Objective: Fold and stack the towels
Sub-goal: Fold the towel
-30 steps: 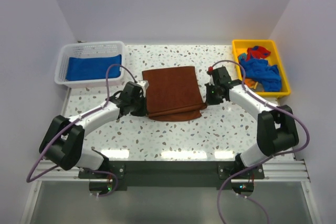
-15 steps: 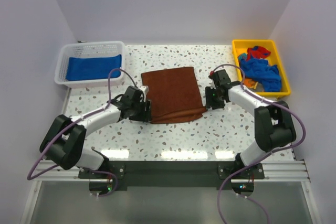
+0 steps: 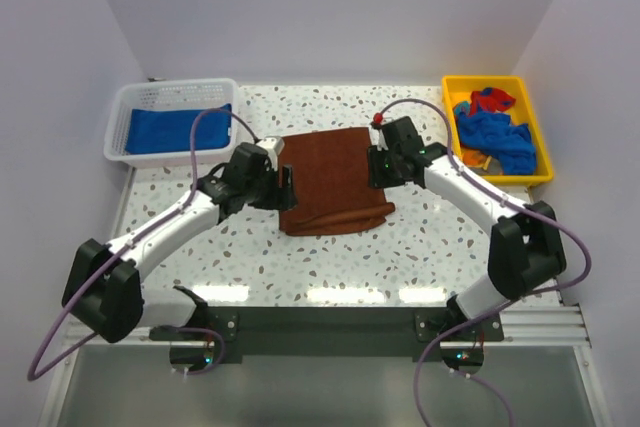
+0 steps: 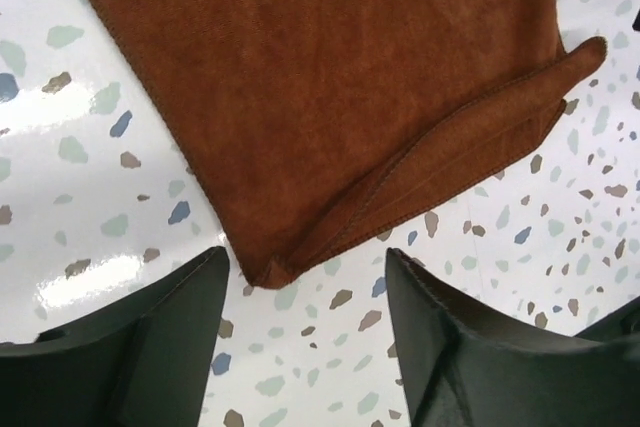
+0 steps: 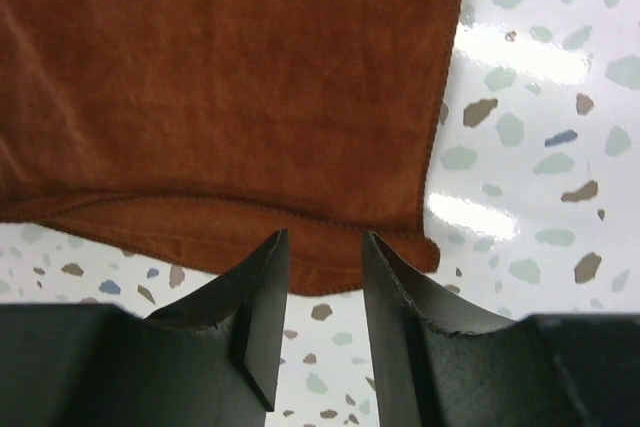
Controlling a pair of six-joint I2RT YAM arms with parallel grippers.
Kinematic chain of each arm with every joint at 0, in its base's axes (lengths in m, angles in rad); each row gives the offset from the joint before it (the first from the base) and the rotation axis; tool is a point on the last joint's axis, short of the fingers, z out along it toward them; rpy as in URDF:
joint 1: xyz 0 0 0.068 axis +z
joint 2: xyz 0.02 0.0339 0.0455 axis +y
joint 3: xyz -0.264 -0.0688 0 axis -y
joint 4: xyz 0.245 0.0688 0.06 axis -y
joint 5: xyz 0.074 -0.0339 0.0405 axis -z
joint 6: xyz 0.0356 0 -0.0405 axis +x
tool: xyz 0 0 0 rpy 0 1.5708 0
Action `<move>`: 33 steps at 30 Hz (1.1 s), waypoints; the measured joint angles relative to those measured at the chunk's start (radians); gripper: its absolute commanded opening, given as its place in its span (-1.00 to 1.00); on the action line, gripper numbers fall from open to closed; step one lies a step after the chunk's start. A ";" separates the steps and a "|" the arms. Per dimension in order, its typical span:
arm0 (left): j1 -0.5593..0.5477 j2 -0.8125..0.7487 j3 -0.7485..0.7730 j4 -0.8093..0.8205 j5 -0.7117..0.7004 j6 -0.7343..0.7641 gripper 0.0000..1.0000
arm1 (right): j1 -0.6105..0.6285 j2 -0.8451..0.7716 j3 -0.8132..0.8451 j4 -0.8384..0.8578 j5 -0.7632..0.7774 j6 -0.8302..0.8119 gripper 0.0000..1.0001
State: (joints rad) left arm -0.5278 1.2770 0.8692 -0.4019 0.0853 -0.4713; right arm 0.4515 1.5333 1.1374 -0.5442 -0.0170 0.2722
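Since the rust-brown towel (image 3: pixel 333 179) lies folded in the middle of the table (image 3: pixel 420 247) in the top view, with the left gripper (image 3: pixel 283 187) at its left edge and the right gripper (image 3: pixel 375 165) over its right edge, your risk sits in the next pick-up rather than in the fold itself. Neither pincer holds anything. One blue towel (image 3: pixel 180 130) lies in the white basket (image 3: pixel 170 95) well off to the left, and a heap of more towels (image 3: pixel 495 132) waits in the yellow tray (image 3: pixel 500 81) on the right. If you carry the brown one that far on a poor grip, the fold could fall open on the way.

From the left wrist, you see the jaws standing wide apart with nothing between them and the towel's near corner just ahead of the gap. Notice that the layers do not match: the under layer sticks out past the upper hem. Close on that corner and you may, I judge, catch one layer only, so that a lift peels the fold apart.

From the right wrist, the jaws stand a narrow way apart, clamped on nothing, their tips over the towel's near hem, where the under layer again shows beyond the upper one. Come straight down here and you could pin the hem and drag the cloth across the glossy table, rucking it.
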 measured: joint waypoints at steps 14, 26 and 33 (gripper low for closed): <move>-0.135 0.272 0.042 0.045 -0.052 -0.005 0.22 | 0.040 0.219 -0.002 0.065 -0.001 0.004 -0.46; -0.188 0.177 -0.143 0.086 -0.069 -0.063 0.22 | 0.054 0.034 -0.225 0.059 -0.037 0.023 -0.53; -0.202 0.116 -0.182 0.071 -0.078 -0.096 0.25 | 0.060 -0.060 -0.304 0.051 -0.081 0.051 -0.46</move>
State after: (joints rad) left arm -0.7300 1.3930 0.6872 -0.3309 0.0074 -0.5671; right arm 0.5114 1.4734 0.8333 -0.4934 -0.0978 0.3233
